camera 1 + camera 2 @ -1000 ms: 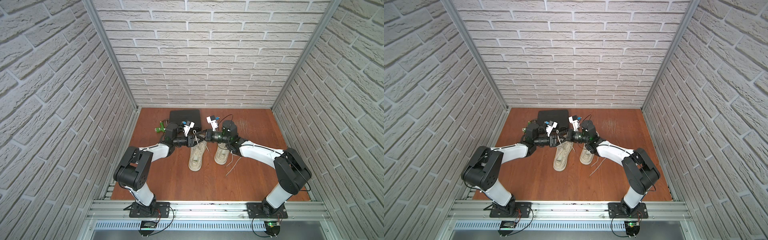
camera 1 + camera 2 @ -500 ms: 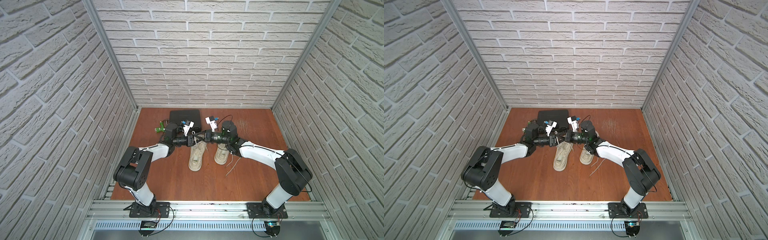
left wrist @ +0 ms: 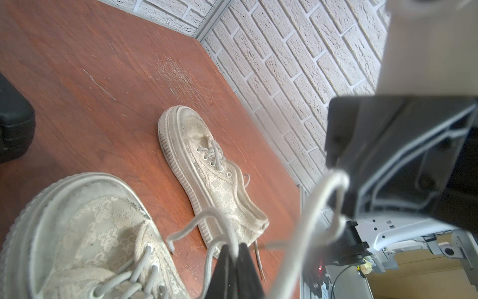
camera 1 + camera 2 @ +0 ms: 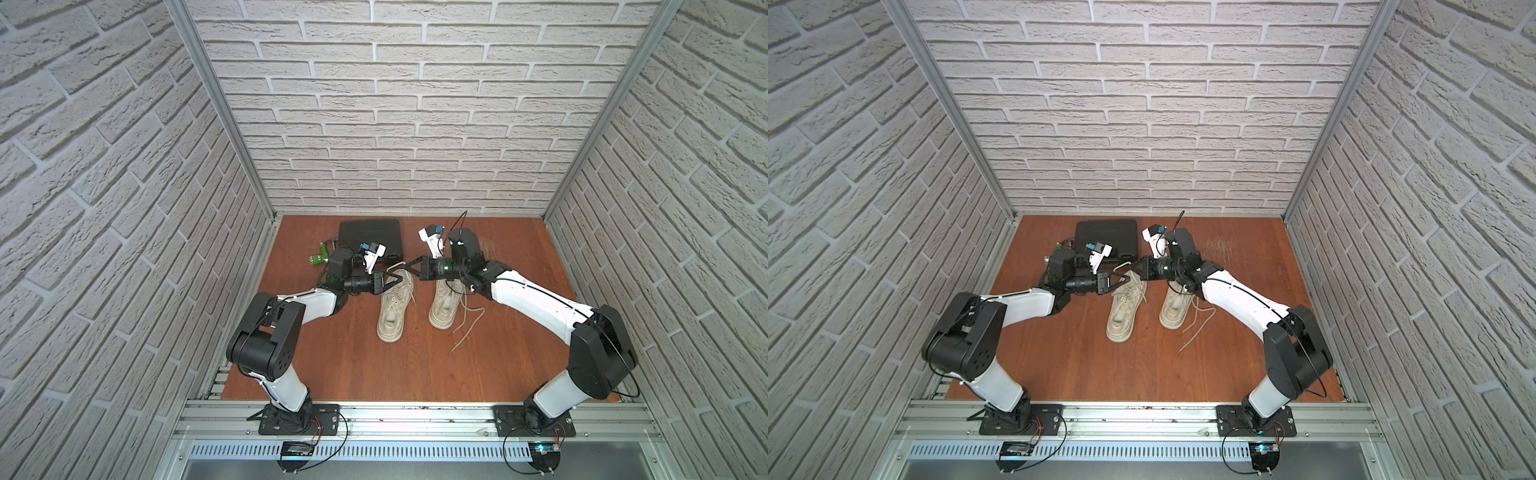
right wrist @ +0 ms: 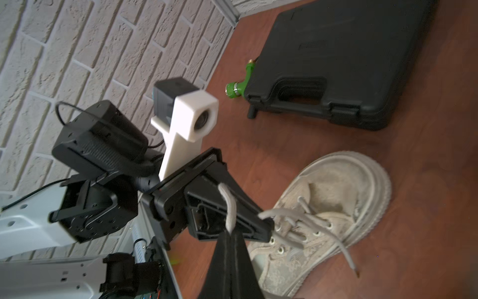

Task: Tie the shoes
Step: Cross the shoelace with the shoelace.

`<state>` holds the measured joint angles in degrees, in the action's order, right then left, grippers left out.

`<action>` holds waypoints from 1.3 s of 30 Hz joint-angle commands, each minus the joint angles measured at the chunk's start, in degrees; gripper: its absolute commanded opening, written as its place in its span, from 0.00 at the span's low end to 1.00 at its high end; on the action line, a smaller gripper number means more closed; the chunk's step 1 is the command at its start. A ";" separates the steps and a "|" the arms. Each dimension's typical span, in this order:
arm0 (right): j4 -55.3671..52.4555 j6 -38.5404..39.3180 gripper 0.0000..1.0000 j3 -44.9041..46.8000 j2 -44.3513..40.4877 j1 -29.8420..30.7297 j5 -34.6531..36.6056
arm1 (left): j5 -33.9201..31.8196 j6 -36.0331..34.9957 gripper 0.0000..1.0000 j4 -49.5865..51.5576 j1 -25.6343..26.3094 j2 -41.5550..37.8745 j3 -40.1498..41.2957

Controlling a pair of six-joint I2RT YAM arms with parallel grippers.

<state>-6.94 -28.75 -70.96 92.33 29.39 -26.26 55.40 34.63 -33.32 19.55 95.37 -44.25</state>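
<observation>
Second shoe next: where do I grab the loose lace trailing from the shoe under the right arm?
Pinch the lace along its outer stretch, from straight above: it seems to lie flat on bare wood there, apart from the shoe.

Bare floor point(image 4: 353, 365) before shoes point(image 4: 392, 307); case point(image 4: 371, 237) behind

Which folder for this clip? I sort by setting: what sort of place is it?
Likely a robot test cell, not a home: brick-pattern walls in metal frames, arms bolted to a rail, shoes on a wooden table.
</observation>
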 commanded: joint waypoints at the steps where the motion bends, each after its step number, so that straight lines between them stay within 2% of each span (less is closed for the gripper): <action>1: -10.54 15.02 0.03 -5.45 3.10 0.14 9.04 | 0.94 -0.44 0.01 -2.49 -0.34 -0.36 0.66; 6: -10.99 19.92 0.05 -10.50 10.43 0.12 13.24 | 1.03 -0.36 0.00 -2.15 -0.42 -0.54 0.57; 11: -13.21 20.53 0.49 -12.18 13.42 -0.68 20.57 | 0.79 -0.19 0.00 -1.84 -0.39 -0.57 0.31; 14: -13.89 20.53 0.61 -9.54 10.30 -1.19 23.02 | 0.55 -0.02 0.00 -1.76 -0.56 -0.67 0.30; 18: -10.59 20.39 0.62 -0.86 3.93 -1.17 21.04 | 0.19 -0.01 0.00 -1.40 -0.61 -0.88 0.29; 21: -4.75 18.94 0.57 6.47 1.98 -1.11 15.83 | -0.03 -0.01 0.00 -1.22 -0.66 -1.02 0.31; 24: 1.68 16.76 0.51 10.44 3.70 -0.45 11.33 | -0.12 -0.20 0.00 -0.83 -0.72 -1.23 0.30; 32: 4.33 16.71 0.47 4.96 12.19 2.81 11.76 | -0.11 -0.56 0.00 -0.03 -0.81 -1.81 0.44; 39: 6.06 16.27 0.45 3.05 14.78 3.22 12.77 | -0.11 -0.79 0.00 0.45 -0.78 -2.25 0.30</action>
<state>-4.45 -11.81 -66.24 106.56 32.53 -13.78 55.11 34.59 -32.45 19.14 94.94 -44.23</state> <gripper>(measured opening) 0.455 0.088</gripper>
